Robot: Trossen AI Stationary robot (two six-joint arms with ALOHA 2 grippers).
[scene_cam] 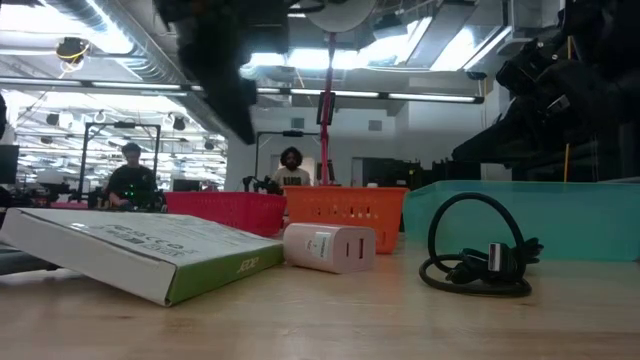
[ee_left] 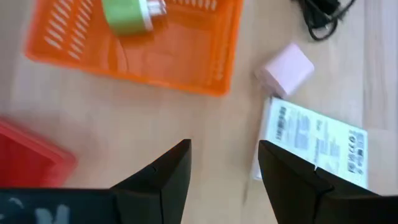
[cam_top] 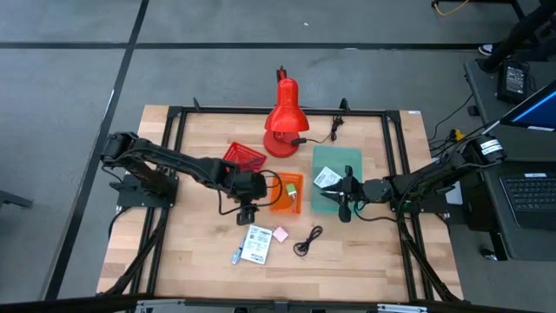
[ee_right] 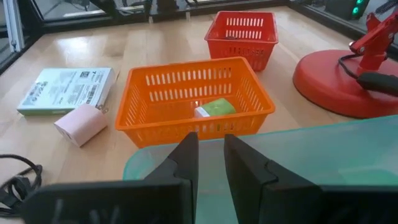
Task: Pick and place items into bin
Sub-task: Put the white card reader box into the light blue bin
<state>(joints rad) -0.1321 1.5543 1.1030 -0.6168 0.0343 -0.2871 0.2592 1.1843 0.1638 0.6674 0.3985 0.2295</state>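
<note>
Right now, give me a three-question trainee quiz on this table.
1. True or false: the green object lies inside the orange basket.
2. Which lies nearest the pink cube? A) red lamp B) white packet C) teal bin
3. Fill in: the left gripper hovers with its fingers ____ and nothing between them.

Key: 1 true; 2 B; 3 open.
</note>
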